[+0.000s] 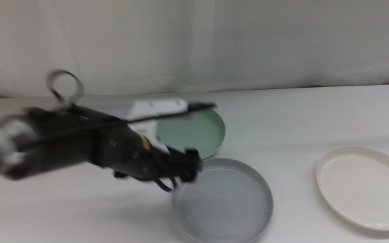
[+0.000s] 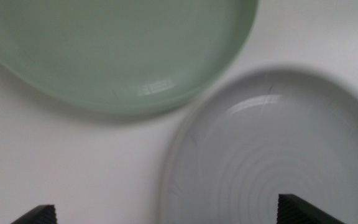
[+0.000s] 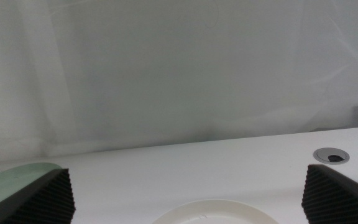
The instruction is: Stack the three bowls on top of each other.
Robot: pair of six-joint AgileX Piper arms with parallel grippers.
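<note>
Nearest the middle camera, one grey bowl point(image 1: 223, 201) is seen on the white table point(image 1: 302, 121), with concentric rings visible on its floor. Three bowls are counted in all, none stacked: one mint green bowl point(image 1: 193, 133) is set just behind the grey one, their rims close together or touching, and one white bowl point(image 1: 365, 187) is placed well apart toward the right edge. The left gripper point(image 1: 189, 165) is carried in from the left on a blurred dark arm and is held over the grey bowl's left rim; in the left wrist view its jaws are spread wide, only their tips showing at the frame's lower corners, and nothing is held between them, the grey bowl point(image 2: 272, 162) and the mint green bowl point(image 2: 114, 50) lying below. The right gripper point(image 3: 188, 199) is held wide open and empty, with part of the white bowl point(image 3: 213, 213) visible between its jaws. No brand, label or readable writing is seen on any bowl
</note>
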